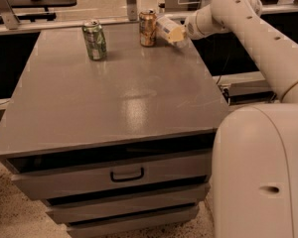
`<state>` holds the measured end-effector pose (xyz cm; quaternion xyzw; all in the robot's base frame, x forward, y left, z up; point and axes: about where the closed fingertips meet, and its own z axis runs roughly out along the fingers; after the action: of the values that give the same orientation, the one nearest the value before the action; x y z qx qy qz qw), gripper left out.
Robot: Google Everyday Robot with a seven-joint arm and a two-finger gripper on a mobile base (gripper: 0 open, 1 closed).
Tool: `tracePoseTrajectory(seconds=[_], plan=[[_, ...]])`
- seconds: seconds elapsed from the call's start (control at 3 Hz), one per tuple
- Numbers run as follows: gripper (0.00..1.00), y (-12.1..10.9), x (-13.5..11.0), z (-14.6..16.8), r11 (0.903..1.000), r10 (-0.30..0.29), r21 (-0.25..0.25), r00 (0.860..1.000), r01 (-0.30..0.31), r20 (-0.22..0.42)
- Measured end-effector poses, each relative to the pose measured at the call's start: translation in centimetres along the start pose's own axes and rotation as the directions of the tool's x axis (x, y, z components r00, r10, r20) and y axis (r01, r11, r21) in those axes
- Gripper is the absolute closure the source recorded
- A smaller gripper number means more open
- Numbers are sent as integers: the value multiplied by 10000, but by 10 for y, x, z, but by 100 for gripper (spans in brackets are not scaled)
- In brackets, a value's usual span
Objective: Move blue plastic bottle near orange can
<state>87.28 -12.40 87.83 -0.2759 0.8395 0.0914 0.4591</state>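
1. Across the middle of the frame, the grey table (124, 98) with its drawers fills most of the view. Both cans stand along its far edge, near the top of the frame.
2. At the upper right, my arm (248, 29) reaches in from the right side towards that far edge. I judge the carrying step done and the placing step under way.
3. Just right of top centre, the blue plastic bottle (165, 26) is tilted rather than upright. Its long axis runs from upper left down to lower right in the frame. The upper-left end points at the top of the orange can, and I cannot tell which end bears the cap. Whether its low end touches the table I also cannot tell.
4. Just left of the bottle, the orange can (148, 28) stands upright, very close beside it. My current move calls for lowering the bottle gently and letting go without knocking this can over.
5. Further left along the same edge, the green can (94, 39) stands upright, well apart from the work, and needs no attention.
6. At the end of my wrist, my pincer (179, 35) is opening round the lower-right part of the bottle, starting to release it.
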Motion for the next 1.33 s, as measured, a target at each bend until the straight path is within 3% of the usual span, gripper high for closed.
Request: tracePoseTrajectory(seconds=[1.0, 1.33], plan=[[13, 21, 2, 15, 9955, 129, -929, 9993, -162, -358], [0, 26, 2, 13, 9934, 110, -1134, 9994, -147, -329]])
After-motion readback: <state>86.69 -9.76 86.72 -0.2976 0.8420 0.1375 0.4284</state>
